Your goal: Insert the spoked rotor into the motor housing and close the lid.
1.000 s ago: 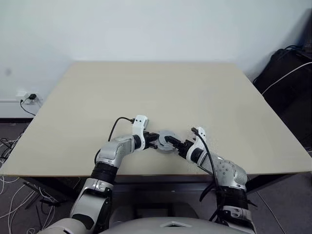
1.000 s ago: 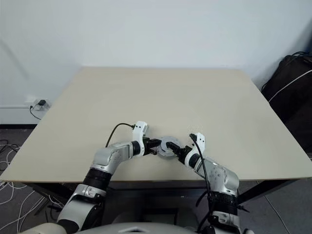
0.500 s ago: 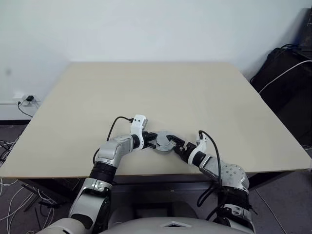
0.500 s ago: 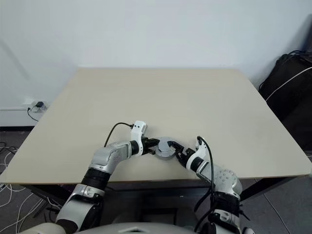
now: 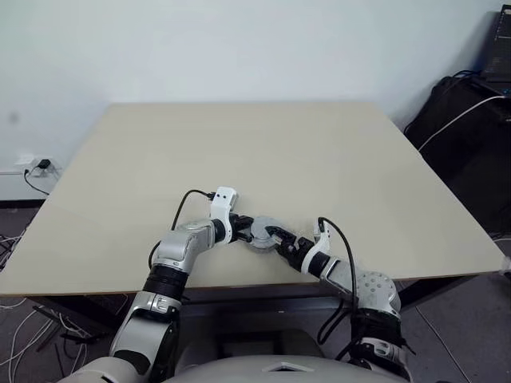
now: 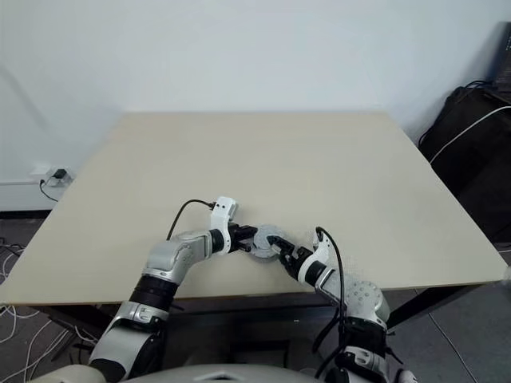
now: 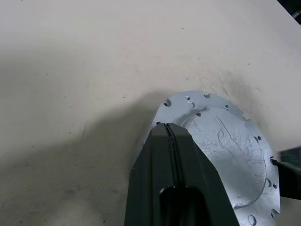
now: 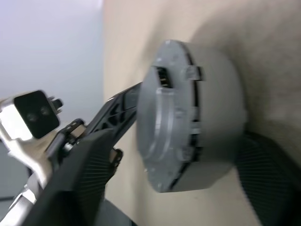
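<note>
The motor housing [image 8: 214,117] sits near the table's front edge with the silver lid [image 7: 225,146] on top of it; in the head view they read as one grey round piece [image 5: 262,232]. My left gripper [image 7: 169,128] is shut, and its tips rest on the lid's left part. My right gripper [image 8: 178,141] comes in from the right. It is open, with one finger on each side of the housing and lid. The spoked rotor is hidden.
The beige table [image 5: 239,152] stretches far beyond the parts. A black bag with a white cable [image 5: 463,112] stands on the floor to the right. On the left, a wall socket with cables [image 5: 36,165] is low on the wall.
My right wrist has rolled and its fingers have drawn closer around the housing. The left gripper has stayed on the lid. The whole head view has shifted slightly.
</note>
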Action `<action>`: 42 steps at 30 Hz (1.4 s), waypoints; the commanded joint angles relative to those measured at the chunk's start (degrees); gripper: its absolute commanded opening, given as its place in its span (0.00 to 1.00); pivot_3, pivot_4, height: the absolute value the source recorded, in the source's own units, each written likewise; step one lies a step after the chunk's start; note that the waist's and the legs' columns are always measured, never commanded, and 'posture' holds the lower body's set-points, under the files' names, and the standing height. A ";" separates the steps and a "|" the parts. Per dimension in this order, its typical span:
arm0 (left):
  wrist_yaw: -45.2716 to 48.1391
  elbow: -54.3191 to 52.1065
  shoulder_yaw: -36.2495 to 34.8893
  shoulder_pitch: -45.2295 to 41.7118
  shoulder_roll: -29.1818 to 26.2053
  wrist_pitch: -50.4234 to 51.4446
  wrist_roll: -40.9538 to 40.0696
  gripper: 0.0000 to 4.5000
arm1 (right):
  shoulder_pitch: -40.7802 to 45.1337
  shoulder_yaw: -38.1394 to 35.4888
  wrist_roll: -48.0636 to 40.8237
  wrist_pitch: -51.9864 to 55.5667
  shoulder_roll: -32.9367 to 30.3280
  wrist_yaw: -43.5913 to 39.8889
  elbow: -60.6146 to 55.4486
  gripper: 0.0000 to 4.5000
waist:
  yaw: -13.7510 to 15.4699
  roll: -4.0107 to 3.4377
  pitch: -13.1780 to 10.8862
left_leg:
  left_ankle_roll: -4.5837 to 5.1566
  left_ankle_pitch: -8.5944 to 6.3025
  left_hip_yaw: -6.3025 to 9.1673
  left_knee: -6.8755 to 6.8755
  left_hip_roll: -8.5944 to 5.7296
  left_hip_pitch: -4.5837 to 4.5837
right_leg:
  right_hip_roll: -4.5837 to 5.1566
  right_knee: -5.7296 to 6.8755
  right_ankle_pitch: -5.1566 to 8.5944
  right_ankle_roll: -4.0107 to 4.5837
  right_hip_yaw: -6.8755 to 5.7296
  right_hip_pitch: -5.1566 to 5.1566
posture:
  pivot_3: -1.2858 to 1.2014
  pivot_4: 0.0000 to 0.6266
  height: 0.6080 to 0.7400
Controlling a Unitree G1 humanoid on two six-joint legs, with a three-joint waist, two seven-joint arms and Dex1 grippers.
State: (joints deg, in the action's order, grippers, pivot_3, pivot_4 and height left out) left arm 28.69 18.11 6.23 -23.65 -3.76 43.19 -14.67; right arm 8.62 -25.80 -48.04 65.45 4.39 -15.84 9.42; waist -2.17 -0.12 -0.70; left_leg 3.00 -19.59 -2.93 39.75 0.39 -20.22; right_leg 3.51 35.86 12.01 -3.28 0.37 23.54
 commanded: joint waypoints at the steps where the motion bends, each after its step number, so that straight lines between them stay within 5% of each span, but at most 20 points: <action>1: 0.71 0.30 1.74 0.68 1.38 0.98 -0.25 0.00 | 1.47 0.77 -3.15 -0.16 1.33 -0.85 -1.87 0.64 | 0.03 0.00 0.00 | 0.01 -0.01 0.00 0.00 0.00 -0.01 | 0.00 -0.01 0.00 0.00 0.00 0.01 | 0.52 0.00 1.00; 4: 0.67 0.33 1.60 0.82 1.67 0.88 -0.22 0.00 | 1.00 0.66 -3.34 0.11 1.14 -0.52 -2.37 0.43 | 0.06 -0.06 0.04 | 0.03 -0.02 -0.02 0.00 0.00 -0.05 | 0.01 -0.04 -0.01 -0.02 0.02 0.05 | 0.52 0.00 1.00; 8: 0.76 0.41 1.33 0.83 2.04 0.88 0.10 0.00 | 0.57 0.81 -3.80 0.59 0.53 0.05 -2.82 0.27 | 0.23 -0.10 0.05 | 0.06 -0.03 -0.04 0.01 0.01 -0.02 | 0.05 -0.05 -0.01 -0.03 0.04 0.00 | 0.52 0.00 1.00; 31: 0.35 -1.66 -0.23 1.62 1.95 -0.62 -0.20 0.00 | -2.45 4.80 -2.70 3.82 -1.57 1.55 -4.26 0.27 | 0.10 -0.26 0.17 | 0.10 -0.05 -0.10 0.00 -0.01 0.17 | 0.03 -0.03 -0.01 -0.02 0.10 -0.17 | 0.52 0.00 1.00; 42: -18.91 -17.03 -6.67 12.98 7.81 -27.48 6.72 0.00 | -2.71 2.52 -4.48 2.13 -0.33 2.72 -4.06 0.27 | -0.07 -0.25 0.16 | 0.09 -0.05 -0.20 -0.01 0.27 0.11 | 0.03 0.01 0.00 0.05 0.25 0.00 | 0.52 0.00 1.00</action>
State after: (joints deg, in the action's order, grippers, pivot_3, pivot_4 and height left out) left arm 13.59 4.99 0.28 -12.54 3.46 22.23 -10.87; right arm 5.66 -23.18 -51.51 67.75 3.18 -13.91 5.97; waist -2.24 -0.37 -0.54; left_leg 3.08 -19.64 -3.15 39.71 0.67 -20.09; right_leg 3.54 35.87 12.06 -3.12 0.63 23.55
